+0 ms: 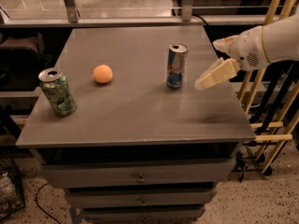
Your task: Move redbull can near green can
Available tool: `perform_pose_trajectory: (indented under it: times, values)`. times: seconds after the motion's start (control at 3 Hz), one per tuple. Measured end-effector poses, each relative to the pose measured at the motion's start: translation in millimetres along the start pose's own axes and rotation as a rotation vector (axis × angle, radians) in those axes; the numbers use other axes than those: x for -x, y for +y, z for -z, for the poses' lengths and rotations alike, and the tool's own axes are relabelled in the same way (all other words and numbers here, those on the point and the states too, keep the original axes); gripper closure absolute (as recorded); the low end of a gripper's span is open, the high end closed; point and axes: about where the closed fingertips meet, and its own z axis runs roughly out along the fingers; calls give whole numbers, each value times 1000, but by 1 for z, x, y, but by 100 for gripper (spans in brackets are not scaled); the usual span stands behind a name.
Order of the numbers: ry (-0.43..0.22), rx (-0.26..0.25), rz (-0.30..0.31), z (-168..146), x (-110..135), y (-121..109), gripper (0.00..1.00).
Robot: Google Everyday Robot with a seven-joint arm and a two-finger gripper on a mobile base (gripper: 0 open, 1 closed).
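The redbull can (176,65) is a slim blue-and-silver can standing upright right of the centre of the grey table (135,120). The green can (57,91) is wider, light green with dark swirls, and stands upright near the table's left edge. My gripper (207,63) reaches in from the right on a white arm and hovers just right of the redbull can without touching it. Its fingers (217,73) are spread apart and hold nothing.
An orange ball (103,73) lies between the two cans, closer to the green can. The table is a cabinet with drawers (140,176) below. Wooden slats (275,125) stand to the right, and a metal rail (121,20) runs along the back.
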Motion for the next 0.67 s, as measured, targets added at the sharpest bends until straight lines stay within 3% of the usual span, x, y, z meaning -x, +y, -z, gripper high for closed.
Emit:
perform_pose_trajectory:
  times: [0.67]
  values:
    - [-70, 89, 14, -32, 26, 15, 0]
